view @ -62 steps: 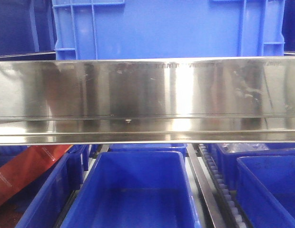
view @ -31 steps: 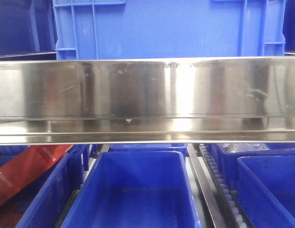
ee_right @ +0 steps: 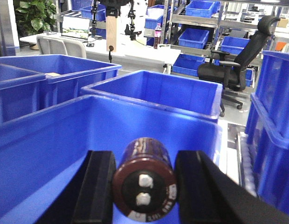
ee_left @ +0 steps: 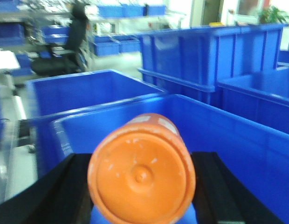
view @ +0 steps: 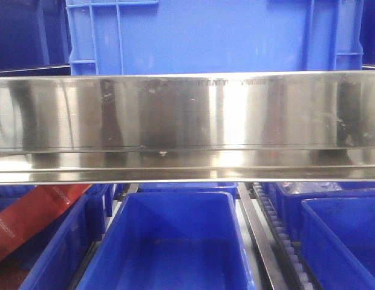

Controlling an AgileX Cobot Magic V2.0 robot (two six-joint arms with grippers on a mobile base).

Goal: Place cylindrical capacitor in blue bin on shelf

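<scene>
Gripping the capacitor (ee_right: pixel 144 184) in my right claw (ee_right: pixel 143 186) over the bin (ee_right: pixel 46 154); it feels rigid, smooth, maybe slippery, so I clamp its round sides.

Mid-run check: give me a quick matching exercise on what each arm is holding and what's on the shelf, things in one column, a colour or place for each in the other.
Things:
1. cylinder in the left gripper
2. capacitor in the right gripper
3. front beam of the shelf
4. red strip

Descriptions:
A. shiny bare steel, running across the front view
B. dark brown sleeve, two pale terminals on its end
C. orange, round end facing the camera
D. lower left of the front view, slanting over a blue bin

Pairs: 1-C, 2-B, 3-A, 4-D
</scene>
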